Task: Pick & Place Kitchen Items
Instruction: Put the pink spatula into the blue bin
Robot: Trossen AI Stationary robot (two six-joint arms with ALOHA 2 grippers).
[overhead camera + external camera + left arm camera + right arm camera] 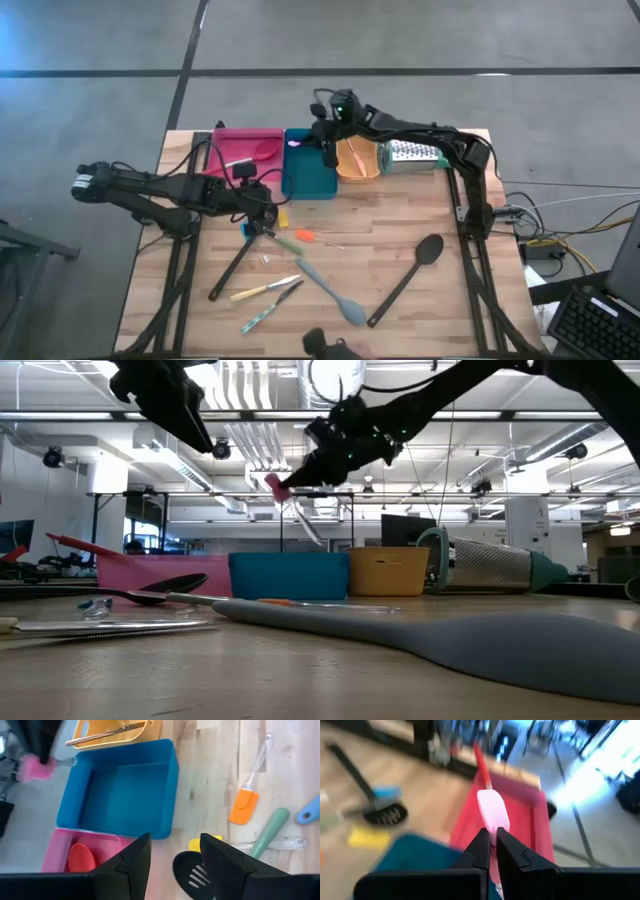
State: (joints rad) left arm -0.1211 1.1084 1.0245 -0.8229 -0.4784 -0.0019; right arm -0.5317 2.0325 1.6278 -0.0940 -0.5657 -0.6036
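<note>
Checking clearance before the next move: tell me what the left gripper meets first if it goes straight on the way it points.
Probably the slotted black spoon head showing between the open fingers of the left gripper, with the wooden table beneath; the teal tray lies beyond. Depth is unclear.

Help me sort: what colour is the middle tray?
Blue tray; left wrist view shows it best.

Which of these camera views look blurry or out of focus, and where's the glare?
Right wrist view: motion-smeared background, but fairly sharp on the pink-headed spatula in the shut right gripper. Low view: the near grey spoon is soft; bright ceiling lights glare behind. Left wrist view: sharp on the teal rectangular tray. High view: evenly lit.
</note>
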